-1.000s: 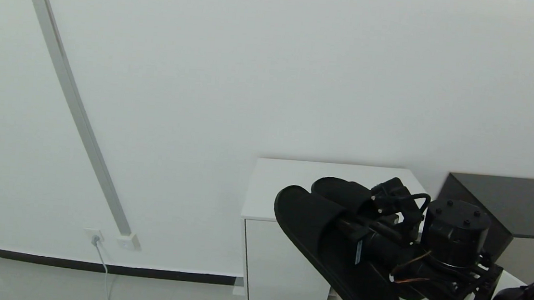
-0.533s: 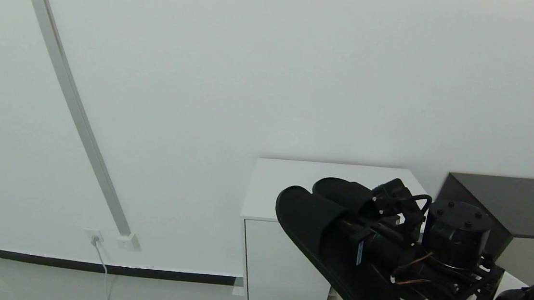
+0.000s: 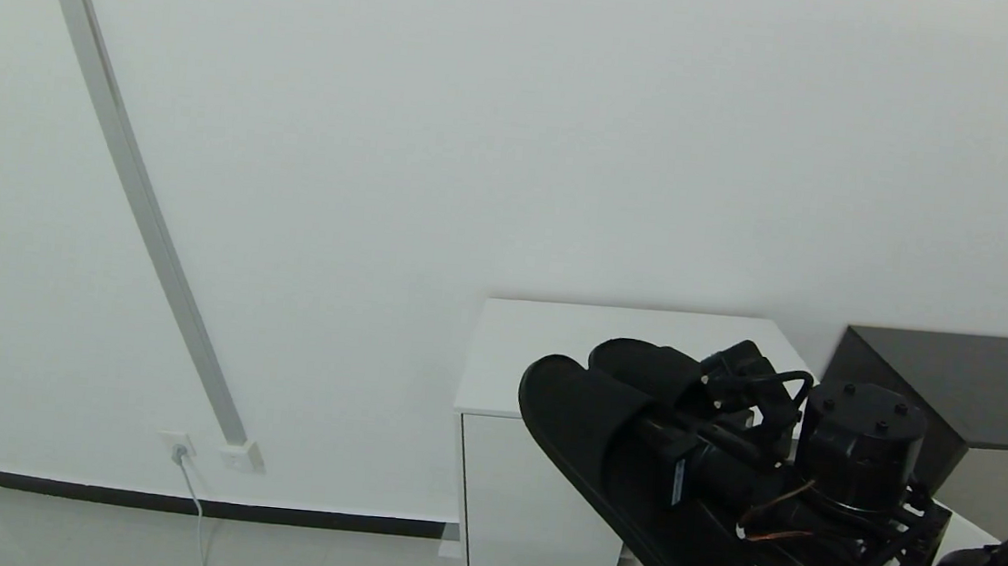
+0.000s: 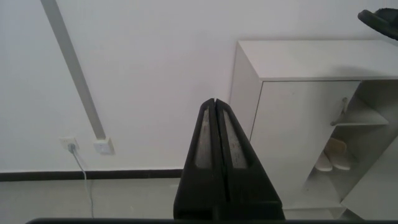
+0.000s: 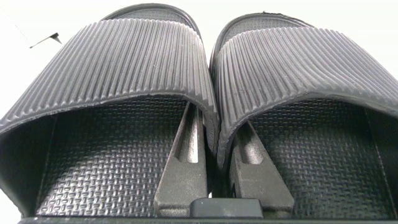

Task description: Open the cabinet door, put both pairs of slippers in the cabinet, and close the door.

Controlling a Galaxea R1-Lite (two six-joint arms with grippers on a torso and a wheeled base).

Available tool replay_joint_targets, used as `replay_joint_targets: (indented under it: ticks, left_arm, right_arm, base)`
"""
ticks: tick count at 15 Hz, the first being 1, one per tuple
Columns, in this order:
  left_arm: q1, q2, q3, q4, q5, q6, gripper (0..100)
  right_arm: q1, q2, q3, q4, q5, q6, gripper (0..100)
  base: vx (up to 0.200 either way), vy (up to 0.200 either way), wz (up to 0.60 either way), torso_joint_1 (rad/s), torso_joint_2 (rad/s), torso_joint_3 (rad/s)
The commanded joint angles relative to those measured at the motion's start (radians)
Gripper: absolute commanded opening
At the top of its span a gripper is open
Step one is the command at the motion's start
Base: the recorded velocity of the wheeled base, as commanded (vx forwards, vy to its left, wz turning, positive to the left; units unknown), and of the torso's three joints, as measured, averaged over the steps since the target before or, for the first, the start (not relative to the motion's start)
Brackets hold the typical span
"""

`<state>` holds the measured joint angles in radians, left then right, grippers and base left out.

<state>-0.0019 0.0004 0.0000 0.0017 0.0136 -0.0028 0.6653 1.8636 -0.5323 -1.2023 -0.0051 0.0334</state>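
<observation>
Head view: right end effector (image 3: 681,431) clamped on black slippers (image 3: 580,408), toes aimed diagonally up-left.

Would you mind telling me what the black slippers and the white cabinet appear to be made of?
The black ribbed slippers look like soft moulded rubber or foam, matte: ridged straps, diamond-textured footbeds. The white flat-panelled cabinet looks like laminated or painted board, smooth, faintly satin; its core cannot be told.

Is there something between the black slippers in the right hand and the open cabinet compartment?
Nothing visible does. The black slippers hang before the cabinet, whose compartment stands open; a light pair already lies low inside.
</observation>
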Motion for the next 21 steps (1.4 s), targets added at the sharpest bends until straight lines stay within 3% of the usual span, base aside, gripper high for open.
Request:
replay_joint_targets:
  ticks: [1,16,21]
  left_arm:
    - [0.000,0.001,0.000,0.000,0.000,0.000,0]
    - [0.000,0.000,0.000,0.000,0.000,0.001,0]
    - [0.000,0.001,0.000,0.000,-0.001,0.001,0]
  right_arm:
    - [0.000,0.003,0.000,0.000,-0.001,-0.001,0]
    - [0.023,-0.009,0.014,0.006,-0.004,-0.006,0]
    - [0.036,-0.006,0.028,0.009,-0.004,-0.007,0]
  base:
    - [0.000,-0.200,0.00,0.002,0.00,-0.002]
    - [0.000,-0.200,0.00,0.004,0.00,0.001]
    - [0.000,0.000,0.00,0.000,0.00,0.000]
